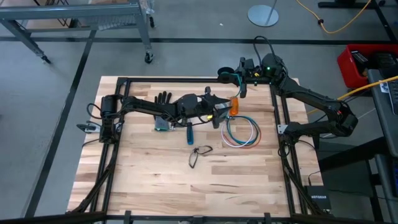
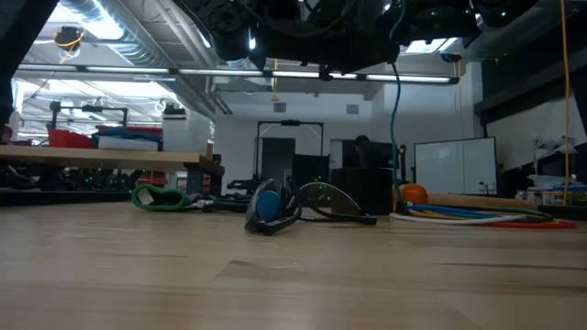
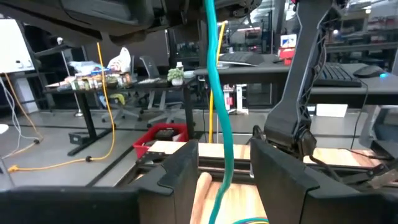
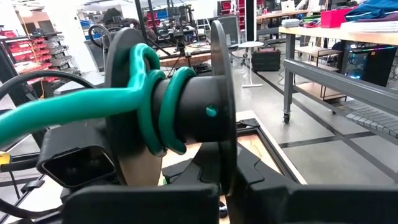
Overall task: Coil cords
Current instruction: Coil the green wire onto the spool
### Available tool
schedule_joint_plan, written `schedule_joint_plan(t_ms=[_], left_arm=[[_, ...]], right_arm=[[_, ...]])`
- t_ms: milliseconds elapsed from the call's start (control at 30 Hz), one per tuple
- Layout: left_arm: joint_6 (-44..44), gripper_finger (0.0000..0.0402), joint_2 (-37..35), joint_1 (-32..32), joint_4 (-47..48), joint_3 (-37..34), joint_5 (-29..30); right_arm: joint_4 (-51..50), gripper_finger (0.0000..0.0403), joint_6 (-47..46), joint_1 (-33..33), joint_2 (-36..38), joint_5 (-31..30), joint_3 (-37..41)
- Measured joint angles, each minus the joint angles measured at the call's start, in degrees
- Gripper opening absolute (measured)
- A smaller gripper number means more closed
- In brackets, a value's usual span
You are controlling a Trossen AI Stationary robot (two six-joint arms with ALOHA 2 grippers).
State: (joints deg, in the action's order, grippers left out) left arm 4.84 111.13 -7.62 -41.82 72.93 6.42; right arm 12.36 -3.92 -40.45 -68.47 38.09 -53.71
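Wood table (image 1: 155, 180), near edge first: pair of black-framed glasses lying by itself. Just behind it, a blue-handled tool (image 1: 189, 132), lying flat.

Cords (image 1: 242, 132), right of the tool: white, blue and red strands in a loose ring flat on the boards, nothing gripping them. From table height they show as a low stack of coloured lines.

Left gripper (image 1: 219, 116) hovers at the ring's far-left rim, arm reaching in from the left side. Fingers (image 3: 180, 180) apart, released. A teal cord (image 3: 217, 112) runs through the gap between them; cannot tell if it touches either pad.

Small orange object (image 1: 234, 106) sits just past the ring.

Further back, by the table's far rail: right gripper (image 1: 239, 71), clenched on the flange of a black spool (image 4: 186, 106). The teal cord wraps the spool's hub in a few turns and leads off toward the left gripper.

Black glove (image 1: 163, 98) beside the left arm, mid-table.

Beyond the table: a yellow cable (image 1: 336, 25) trailing across the grey floor.
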Motion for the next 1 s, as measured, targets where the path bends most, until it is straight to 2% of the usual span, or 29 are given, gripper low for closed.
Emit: schedule_joint_plan(t_ms=[167,433,633,1000], left_arm=[[-0.1,0.0101,0.0,0.0,-0.4,0.0,0.0],[0.5,0.0011,0.1,0.0,-0.4,0.0,0.0],[0.5,0.0004,0.1,0.0,1.1,0.0,0.2],[0.1,0.0002,0.0,0.0,10.6,0.0,5.1]], right_arm=[[0.2,0.0001,0.0,0.0,0.0,0.0,0.0],[0.3,0.0001,0.0,0.0,0.0,0.0,0.0],[0.4,0.0001,-0.1,0.0,0.0,0.0,0.0],[-3.6,0.0001,0.2,-0.1,2.4,1.1,0.0]])
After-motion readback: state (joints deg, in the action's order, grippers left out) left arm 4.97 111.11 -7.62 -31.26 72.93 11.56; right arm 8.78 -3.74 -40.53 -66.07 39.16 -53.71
